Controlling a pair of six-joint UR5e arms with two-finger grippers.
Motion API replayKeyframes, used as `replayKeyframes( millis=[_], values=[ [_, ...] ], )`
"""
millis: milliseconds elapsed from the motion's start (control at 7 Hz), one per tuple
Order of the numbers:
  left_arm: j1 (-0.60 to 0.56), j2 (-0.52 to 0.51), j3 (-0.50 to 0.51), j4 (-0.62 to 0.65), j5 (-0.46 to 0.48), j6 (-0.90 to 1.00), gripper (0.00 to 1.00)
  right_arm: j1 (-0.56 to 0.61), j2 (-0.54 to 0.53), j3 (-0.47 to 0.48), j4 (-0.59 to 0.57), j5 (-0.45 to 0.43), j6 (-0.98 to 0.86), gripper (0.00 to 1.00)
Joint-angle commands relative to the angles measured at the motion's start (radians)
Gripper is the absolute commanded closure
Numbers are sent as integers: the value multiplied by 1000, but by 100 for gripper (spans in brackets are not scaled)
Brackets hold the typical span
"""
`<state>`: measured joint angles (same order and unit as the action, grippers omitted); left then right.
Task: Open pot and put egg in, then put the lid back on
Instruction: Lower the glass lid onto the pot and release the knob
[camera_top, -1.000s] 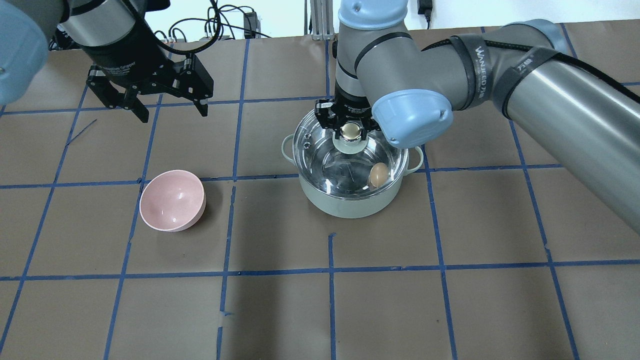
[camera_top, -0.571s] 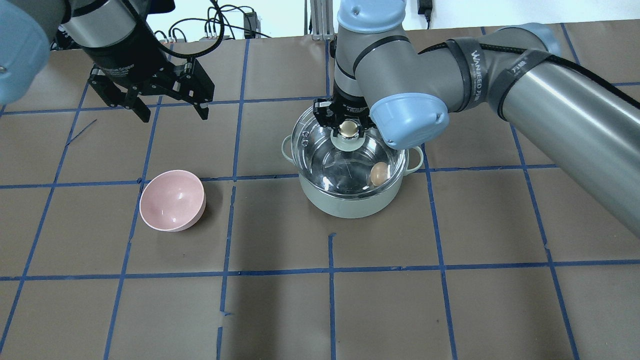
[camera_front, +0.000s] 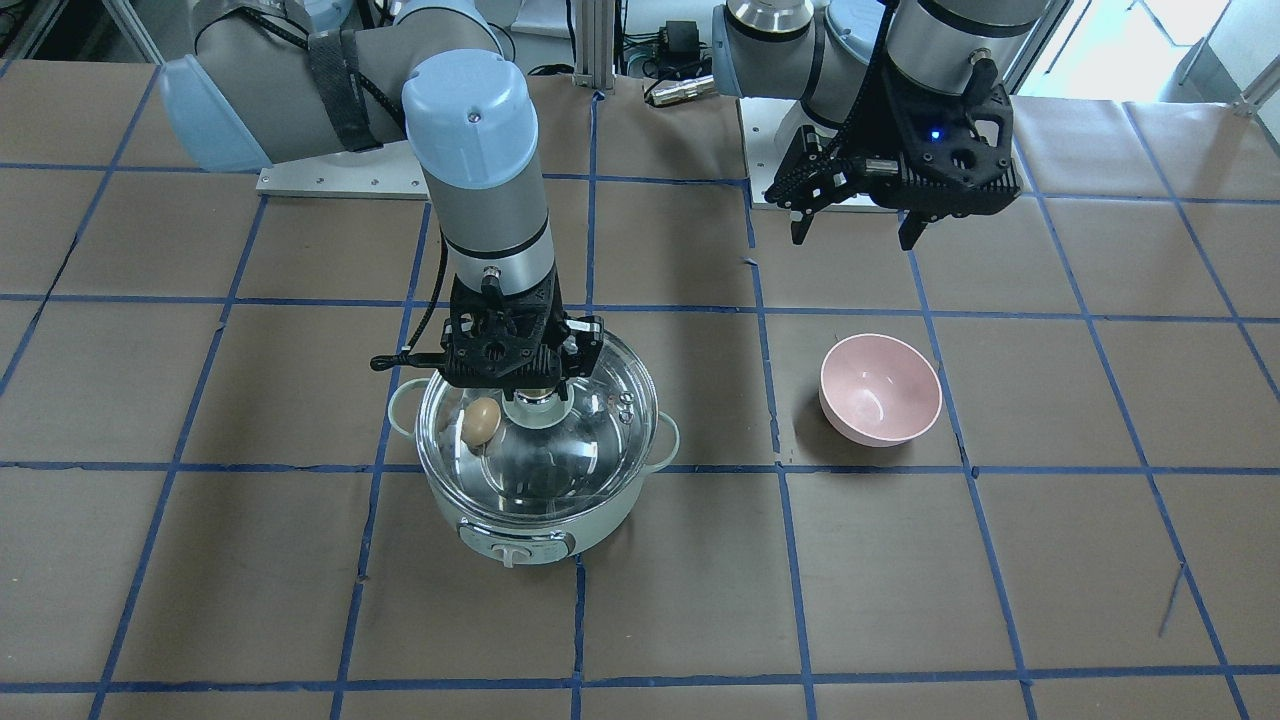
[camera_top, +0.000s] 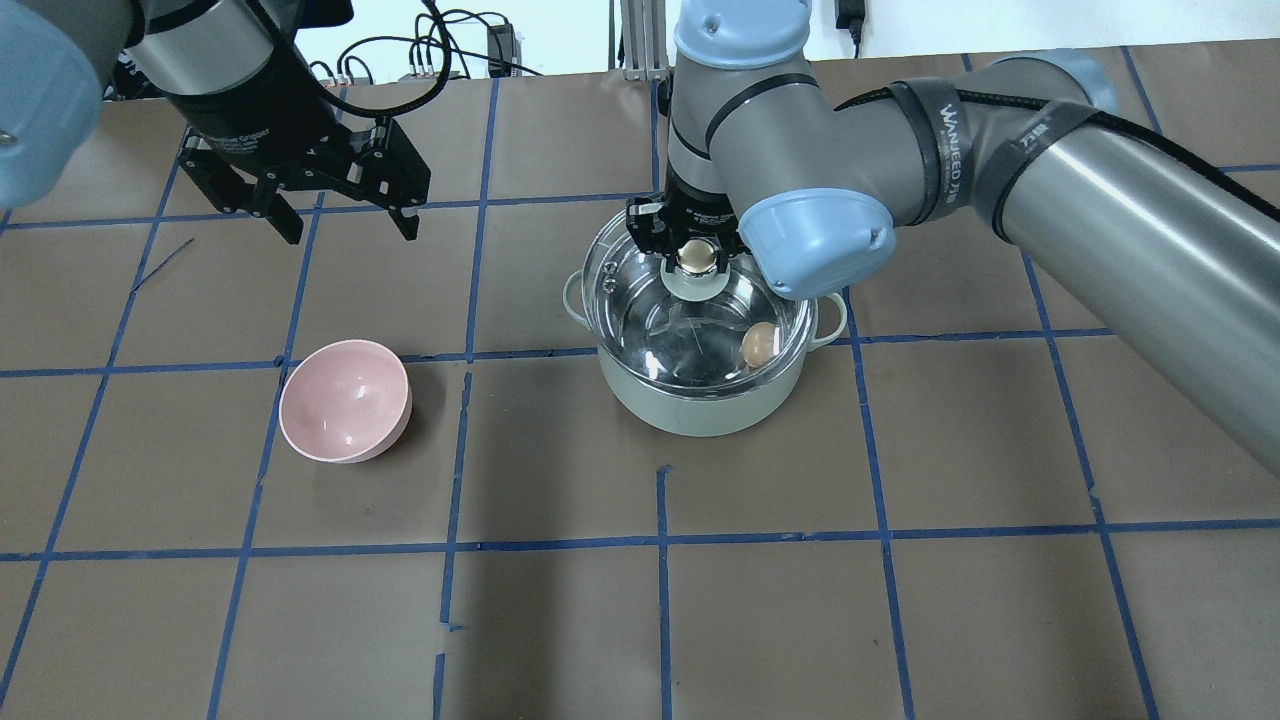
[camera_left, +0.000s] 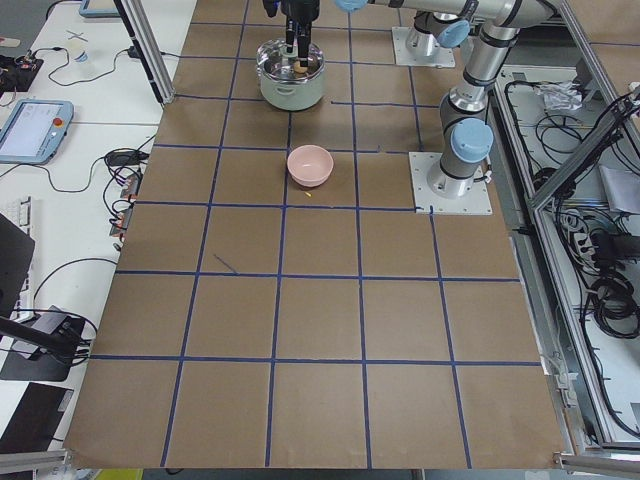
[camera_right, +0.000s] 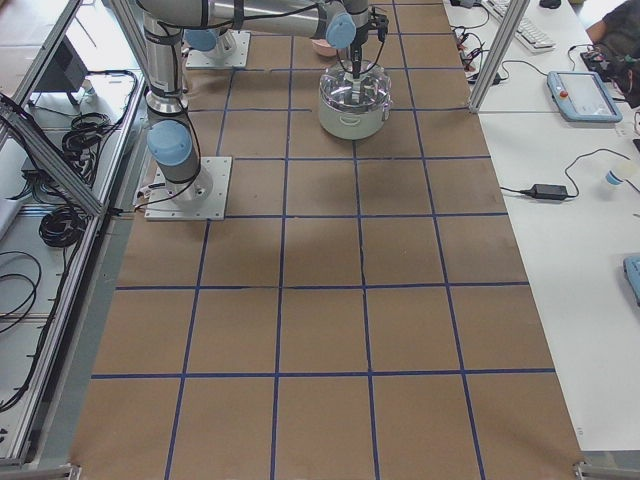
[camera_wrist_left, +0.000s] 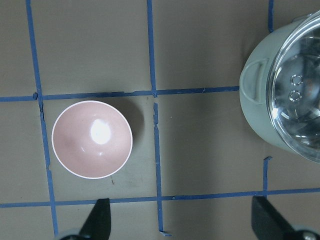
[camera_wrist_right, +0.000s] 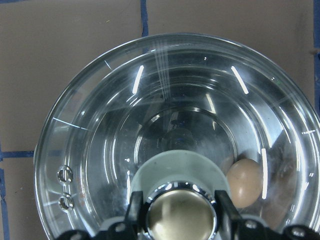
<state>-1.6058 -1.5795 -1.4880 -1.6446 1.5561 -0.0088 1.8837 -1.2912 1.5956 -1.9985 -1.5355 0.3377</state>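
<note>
The mint-green pot (camera_top: 700, 412) stands mid-table, its control panel (camera_front: 515, 548) facing away from me. The light-brown egg (camera_top: 758, 344) lies inside it on the steel floor, and also shows in the right wrist view (camera_wrist_right: 245, 182). My right gripper (camera_top: 697, 258) is shut on the beige knob of the clear glass lid (camera_top: 645, 300) and holds the lid level over the pot's mouth, at the rim. I cannot tell whether it rests on the rim. My left gripper (camera_top: 345, 225) is open and empty, hovering above the table far to the left of the pot.
A pink bowl (camera_top: 345, 400) stands empty on the table left of the pot, roughly below my left gripper; it shows in the left wrist view (camera_wrist_left: 92, 139). Brown paper with blue tape lines covers the table. Cables lie at the far edge.
My right gripper has lowered the lid a little onto the pot. The left gripper has not moved. The egg and the bowl have not moved.
</note>
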Motion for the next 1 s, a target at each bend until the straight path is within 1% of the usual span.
replayKeyframes(
  millis=[0,857],
  values=[
    [0,1,0,0,4,-2,0,0,1,1,1,0,-2,81],
    [0,3,0,0,9,-2,0,-8,4,1,0,-3,-51,80]
  ],
)
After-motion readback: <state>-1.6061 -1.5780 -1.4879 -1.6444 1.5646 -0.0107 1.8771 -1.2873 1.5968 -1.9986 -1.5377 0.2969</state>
